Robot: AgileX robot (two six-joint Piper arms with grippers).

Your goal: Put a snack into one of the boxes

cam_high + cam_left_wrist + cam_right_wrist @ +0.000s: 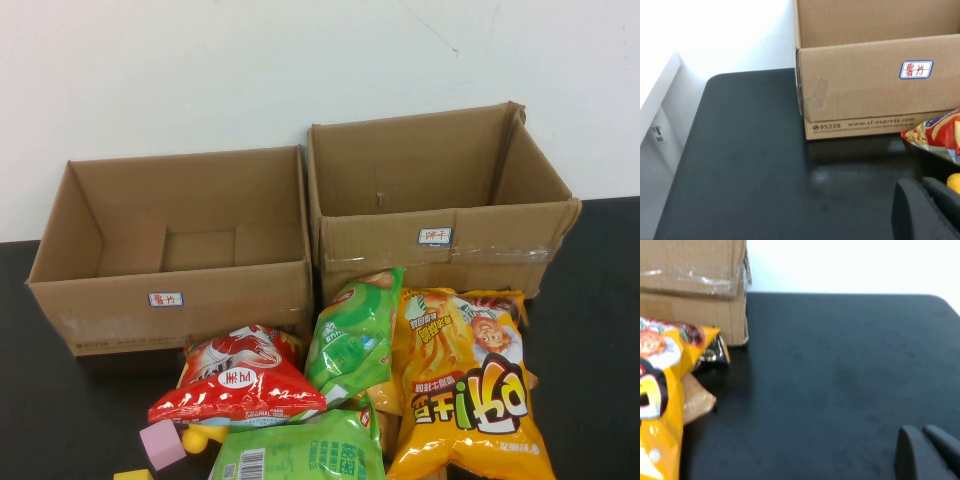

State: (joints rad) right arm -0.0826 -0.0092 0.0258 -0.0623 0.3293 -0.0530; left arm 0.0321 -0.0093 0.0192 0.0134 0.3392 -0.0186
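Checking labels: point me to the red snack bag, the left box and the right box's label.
red snack bag (240,385), high view, middle of its front.
left box (230,300), high view, bare front wall.
right box's label (434,236), high view, centre of the sticker.

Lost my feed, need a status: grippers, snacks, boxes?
Left gripper and right gripper low over table, holding nothing. Snack bags piled before both boxes. Left box, right box open, no snack visible inside. Nothing blocking.
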